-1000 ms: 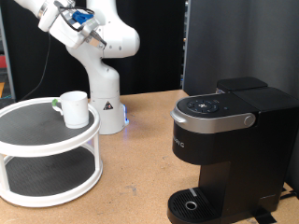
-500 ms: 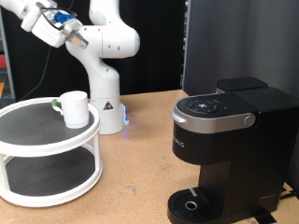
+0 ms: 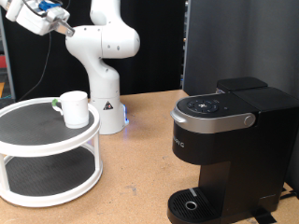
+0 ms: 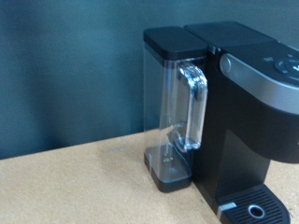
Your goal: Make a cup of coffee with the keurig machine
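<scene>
The gripper (image 3: 13,11) hangs at the exterior view's top left; whether its fingers are spread cannot be told. The cup (image 3: 73,107) stands on the white two-tier stand (image 3: 56,142), well left of the keurig machine (image 3: 229,149).

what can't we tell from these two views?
- Tool: exterior view's top-left edge cuts it off; absent from the wrist view.
- Cup contents: exterior angle hides the inside.
- Keurig machine control labels: too small in the exterior view, cropped in the wrist view.
- Water tank level: unclear through the plastic.
</scene>
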Controlling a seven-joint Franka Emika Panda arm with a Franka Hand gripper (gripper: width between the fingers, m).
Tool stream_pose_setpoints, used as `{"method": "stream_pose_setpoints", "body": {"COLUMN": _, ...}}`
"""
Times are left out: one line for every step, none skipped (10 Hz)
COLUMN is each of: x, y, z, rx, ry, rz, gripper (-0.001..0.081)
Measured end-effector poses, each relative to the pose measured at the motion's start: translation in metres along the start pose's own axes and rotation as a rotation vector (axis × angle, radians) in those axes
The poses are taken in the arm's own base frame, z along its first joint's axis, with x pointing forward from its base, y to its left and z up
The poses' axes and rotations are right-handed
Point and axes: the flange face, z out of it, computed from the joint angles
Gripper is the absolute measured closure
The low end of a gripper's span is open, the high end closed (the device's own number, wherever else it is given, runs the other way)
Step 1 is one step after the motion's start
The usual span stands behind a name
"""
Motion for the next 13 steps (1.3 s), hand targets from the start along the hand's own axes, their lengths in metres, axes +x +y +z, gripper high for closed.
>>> {"method": "stream_pose_setpoints", "body": {"x": -0.001, "y": -0.002, "z": -0.006, "rx": 0.014, "ry": 0.003, "rz": -0.001, "gripper": 0.0799}}
{"method": "stream_pose_setpoints", "body": {"x": -0.001, "y": -0.001, "z": -0.005, "rx": 0.015, "ry": 0.003, "rz": 0.000, "gripper": 0.0799}}
{"method": "stream_pose_setpoints", "body": {"x": -0.002, "y": 0.002, "z": -0.003, "rx": 0.000, "ry": 0.010, "rz": 0.004, "gripper": 0.0799}}
{"method": "stream_pose_setpoints", "body": {"x": -0.004, "y": 0.007, "z": 0.002, "rx": -0.027, "ry": 0.007, "rz": 0.007, "gripper": 0.0799}}
{"method": "stream_pose_setpoints", "body": {"x": -0.007, "y": 0.014, "z": 0.008, "rx": -0.059, "ry": -0.002, "rz": 0.004, "gripper": 0.0799}}
{"method": "stream_pose_setpoints", "body": {"x": -0.011, "y": 0.020, "z": 0.013, "rx": -0.084, "ry": -0.012, "rz": 0.000, "gripper": 0.0799}}
{"method": "stream_pose_setpoints", "body": {"x": -0.016, "y": 0.026, "z": 0.018, "rx": -0.101, "ry": -0.020, "rz": -0.007, "gripper": 0.0799}}
{"method": "stream_pose_setpoints", "body": {"x": -0.022, "y": 0.032, "z": 0.022, "rx": -0.102, "ry": -0.028, "rz": -0.011, "gripper": 0.0799}}
{"method": "stream_pose_setpoints", "body": {"x": -0.029, "y": 0.037, "z": 0.025, "rx": -0.093, "ry": -0.033, "rz": -0.013, "gripper": 0.0799}}
{"method": "stream_pose_setpoints", "body": {"x": -0.036, "y": 0.042, "z": 0.028, "rx": -0.084, "ry": -0.036, "rz": -0.016, "gripper": 0.0799}}
{"method": "stream_pose_setpoints", "body": {"x": -0.042, "y": 0.048, "z": 0.030, "rx": -0.089, "ry": -0.032, "rz": -0.018, "gripper": 0.0799}}
{"method": "stream_pose_setpoints", "body": {"x": -0.047, "y": 0.054, "z": 0.033, "rx": -0.103, "ry": -0.026, "rz": -0.014, "gripper": 0.0799}}
{"method": "stream_pose_setpoints", "body": {"x": -0.050, "y": 0.060, "z": 0.035, "rx": -0.117, "ry": -0.017, "rz": -0.012, "gripper": 0.0799}}
